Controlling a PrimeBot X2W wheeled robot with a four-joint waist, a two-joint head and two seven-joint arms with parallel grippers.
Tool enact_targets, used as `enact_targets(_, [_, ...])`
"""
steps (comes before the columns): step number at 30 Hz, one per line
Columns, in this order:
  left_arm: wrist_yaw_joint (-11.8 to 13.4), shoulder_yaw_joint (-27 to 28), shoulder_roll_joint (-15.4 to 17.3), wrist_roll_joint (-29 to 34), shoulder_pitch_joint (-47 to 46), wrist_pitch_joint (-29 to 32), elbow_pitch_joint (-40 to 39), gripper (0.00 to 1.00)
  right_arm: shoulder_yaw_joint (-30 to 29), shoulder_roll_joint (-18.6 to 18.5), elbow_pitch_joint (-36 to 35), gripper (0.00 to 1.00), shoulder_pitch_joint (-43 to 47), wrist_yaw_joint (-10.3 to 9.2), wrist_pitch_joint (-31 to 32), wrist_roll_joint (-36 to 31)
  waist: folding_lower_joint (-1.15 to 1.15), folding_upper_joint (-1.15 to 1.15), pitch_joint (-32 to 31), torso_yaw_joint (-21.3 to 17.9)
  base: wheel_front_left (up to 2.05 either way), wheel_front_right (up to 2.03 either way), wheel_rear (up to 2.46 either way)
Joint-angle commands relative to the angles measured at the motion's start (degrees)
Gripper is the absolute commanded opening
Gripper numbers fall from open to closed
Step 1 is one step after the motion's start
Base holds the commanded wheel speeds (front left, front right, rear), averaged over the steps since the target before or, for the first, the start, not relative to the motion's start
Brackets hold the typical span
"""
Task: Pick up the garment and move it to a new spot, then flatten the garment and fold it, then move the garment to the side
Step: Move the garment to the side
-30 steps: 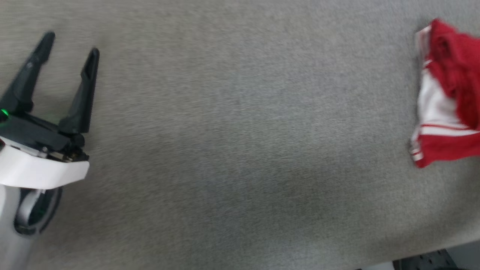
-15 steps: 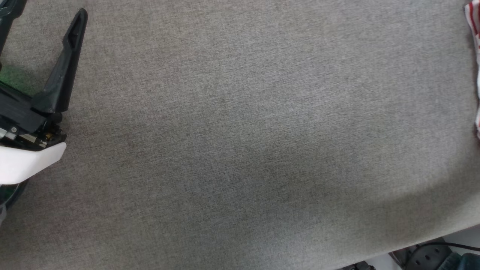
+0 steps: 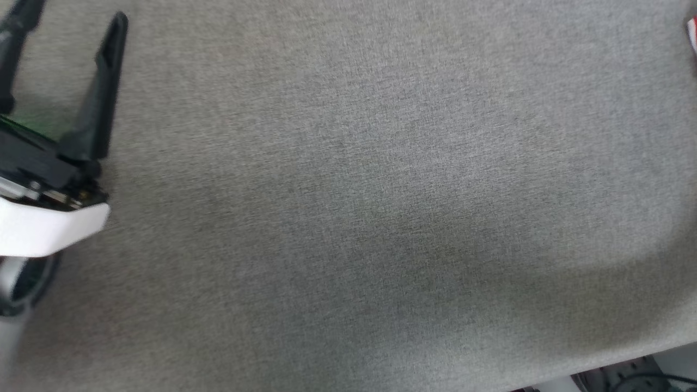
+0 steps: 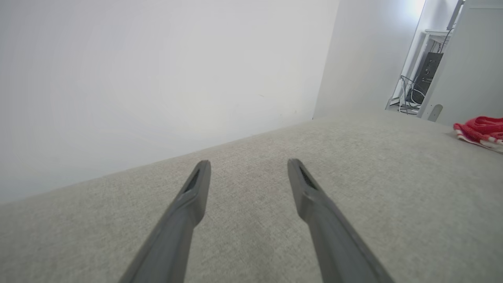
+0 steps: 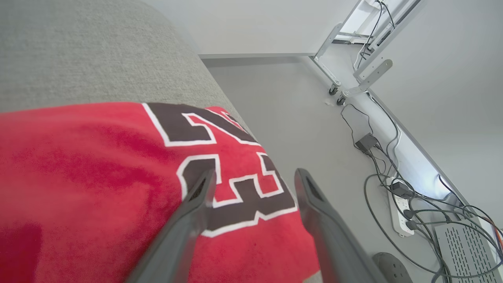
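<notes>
Beneath both arms, the grey woven-fabric counter [image 3: 381, 207]: we see bare cloth spread across the head view, with the near edge cutting the bottom right corner.
Plain white wall [image 4: 157, 70]: in the left wrist view it rises just behind the counter's far edge.
Pale grey floor [image 5: 298, 118]: in the right wrist view it lies below the counter's rounded end.
Red jersey-style T-shirt garment with a black, white-outlined number print [image 5: 98, 177]: it lies on the counter at the right end and reaches the edge there. In the left wrist view we see it as a rumpled red-and-white heap [image 4: 481, 131] at the far right, well apart from the left arm. In the head view a red-and-white sliver [image 3: 692, 30] sits at the top right corner.
Left claw [image 3: 71, 15]: its two long dark fingers are spread wide with nothing between them, over bare counter at the head view's left.
Right claw [image 5: 253, 173]: its fingers are spread wide over the garment's print and grip nothing. We cannot tell whether they touch the cloth.
Dark cables and a white power strip [image 5: 401, 198]: they lie tangled on the floor along the wall, well apart from the counter.
</notes>
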Motion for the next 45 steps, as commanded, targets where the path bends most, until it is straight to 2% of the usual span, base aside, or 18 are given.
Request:
enact_targets(1, [0.2, 0.0, -1.0, 0.4, 1.2, 0.0, 0.5, 1.00, 0.7, -0.6, 0.4, 1.00, 0.8, -0.04, -0.8, -0.1, 0.00, 0.00, -1.9, 0.9, 0.00, 0.00, 0.00])
enact_targets(8, [0.2, 0.3, -7.6, 0.6, 5.1, 0.0, 3.7, 1.00, 10.1, -1.4, 0.3, 1.00, 4.7, -0.04, -3.9, 2.2, 0.00, 0.00, -9.2, 4.3, 0.00, 0.00, 0.00])
enact_targets(20, [0.2, 2.6, -17.8, 0.7, 15.1, 0.0, 11.7, 1.00, 31.7, 1.8, -4.6, 1.00, 13.8, -0.03, -10.0, 7.2, 0.00, 0.00, -21.3, 11.5, 0.00, 0.00, 0.00])
enact_targets(24, [0.2, 3.9, -20.0, 1.2, 17.6, 0.0, 14.8, 1.00, 35.4, 3.0, -5.4, 1.00, 16.7, -0.04, -13.0, 8.8, 0.00, 0.00, -24.6, 13.8, 0.00, 0.00, 0.00])
enact_targets(28, [0.2, 5.4, -21.2, 1.7, 20.3, 0.0, 17.5, 1.00, 37.3, 4.6, -5.0, 1.00, 19.3, -0.04, -16.1, 10.0, 0.00, 0.00, -28.0, 15.6, 0.00, 0.00, 0.00])
enact_targets(35, [0.2, 8.1, -22.7, 2.5, 24.3, 0.0, 18.1, 1.00, 36.2, 7.2, -6.9, 1.00, 24.2, -0.04, -20.0, 12.0, 0.00, 0.00, -31.9, 17.6, 0.00, 0.00, 0.00])
enact_targets(45, [0.2, 9.7, -23.9, 3.3, 29.7, 0.0, 16.9, 1.00, 32.0, 10.7, -14.7, 1.00, 35.6, -0.03, -21.7, 14.3, 0.00, 0.00, -35.9, 19.1, 0.00, 0.00, 0.00])
